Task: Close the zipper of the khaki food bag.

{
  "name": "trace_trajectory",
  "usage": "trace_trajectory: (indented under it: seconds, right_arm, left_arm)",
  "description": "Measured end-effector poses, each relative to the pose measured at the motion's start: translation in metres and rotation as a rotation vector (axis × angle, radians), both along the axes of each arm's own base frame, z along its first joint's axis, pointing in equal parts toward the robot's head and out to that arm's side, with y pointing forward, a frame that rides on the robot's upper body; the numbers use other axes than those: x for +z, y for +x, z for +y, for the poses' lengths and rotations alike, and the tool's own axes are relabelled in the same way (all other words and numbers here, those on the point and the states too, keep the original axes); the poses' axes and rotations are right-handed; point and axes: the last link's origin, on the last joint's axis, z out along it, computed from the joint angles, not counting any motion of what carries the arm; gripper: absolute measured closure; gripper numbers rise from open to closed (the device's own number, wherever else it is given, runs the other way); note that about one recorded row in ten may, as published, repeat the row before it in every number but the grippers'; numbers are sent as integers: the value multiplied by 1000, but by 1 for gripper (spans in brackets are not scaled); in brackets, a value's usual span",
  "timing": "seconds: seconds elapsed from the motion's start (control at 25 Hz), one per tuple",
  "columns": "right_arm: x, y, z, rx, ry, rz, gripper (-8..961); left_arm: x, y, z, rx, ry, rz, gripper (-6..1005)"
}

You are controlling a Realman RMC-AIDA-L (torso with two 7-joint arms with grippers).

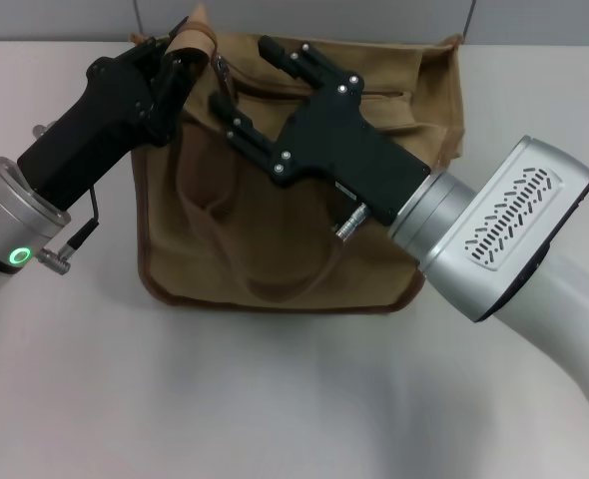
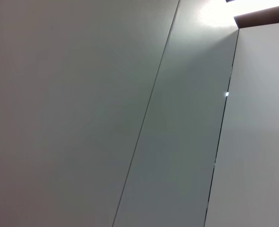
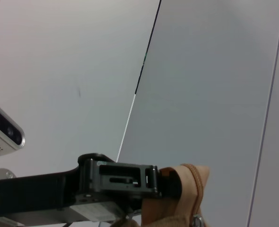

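The khaki food bag (image 1: 304, 249) stands on the white table in the head view, wider than both grippers together. My left gripper (image 1: 182, 52) is at the bag's top left corner, shut on a raised fold of tan fabric (image 3: 179, 187). The right wrist view shows that pinch from the side. Over the bag's top, my right gripper (image 1: 241, 74) is open, one finger on each side of the zipper's left end. A small silver pull tab (image 1: 221, 69) shows just off its fingertips. The zipper (image 1: 382, 96) runs right from there, partly hidden under the right gripper's black body.
The bag's looped handle (image 1: 275, 274) hangs down its front face. A white tabletop (image 1: 275, 399) spreads in front of the bag, with grey wall panels (image 2: 130, 113) behind. The left wrist view shows only those panels.
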Motion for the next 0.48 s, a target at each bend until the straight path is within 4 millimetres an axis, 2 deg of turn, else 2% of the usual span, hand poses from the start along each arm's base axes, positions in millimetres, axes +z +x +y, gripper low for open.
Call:
trace_trajectory:
  seconds: [0.24,0.48]
  right_arm:
    - [0,0,0,-1,0,1,301]
    - [2,-1,2,-6,4,6,549]
  left_arm:
    - [0,1,1,-2,1,1,950]
    - [0,2,2,-4,0,0,950]
